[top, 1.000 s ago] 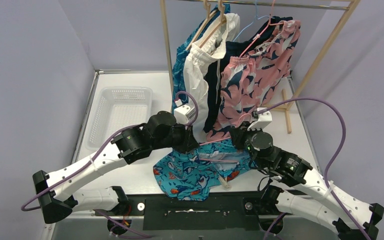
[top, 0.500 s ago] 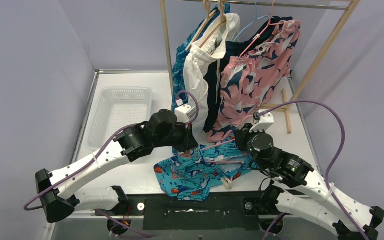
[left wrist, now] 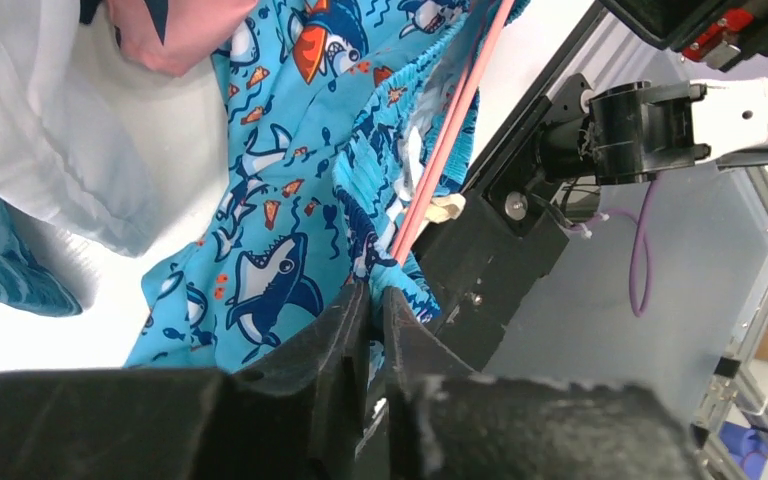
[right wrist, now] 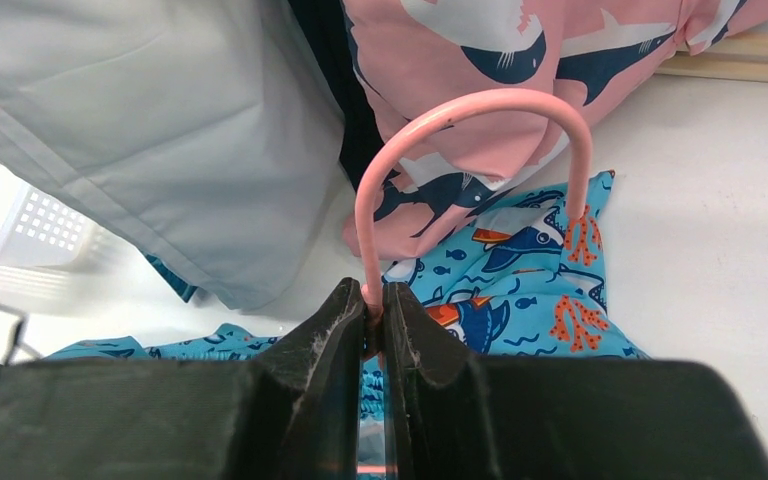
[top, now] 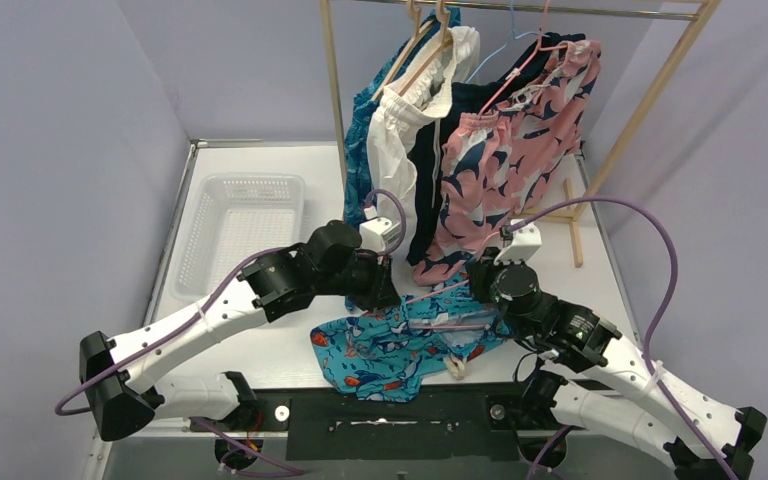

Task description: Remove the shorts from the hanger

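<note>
Nearest us, the teal shark-print shorts (top: 400, 345) lie crumpled on the table (top: 270, 350) just beyond the arm bases, with their long axis running left to right. From above we cannot make out where waistband and leg openings lie, since the folds and both wrists cover much of the cloth. The left gripper (left wrist: 372, 290) has its tips at a bunched edge of this fabric, the jaws parted by only a thin slit. We cannot tell whether any cloth is caught between them. The right gripper (right wrist: 373, 290) is clamped tight on the stem of the pink hanger (right wrist: 480, 110), whose hook arches away from the fingers. The hook's free end comes back down toward the shorts. Most of the hanger's frame lies in view over the teal folds. Farther off a white basket (top: 250, 178) sits to the left. At the back, the blue leaf-pattern pair (top: 360, 130), white pair (top: 395, 150), navy pair (top: 430, 180) and pink-and-navy pair (top: 505, 150) hang lengthwise downward from the wooden rack (top: 332, 80), overlapping one another.
</note>
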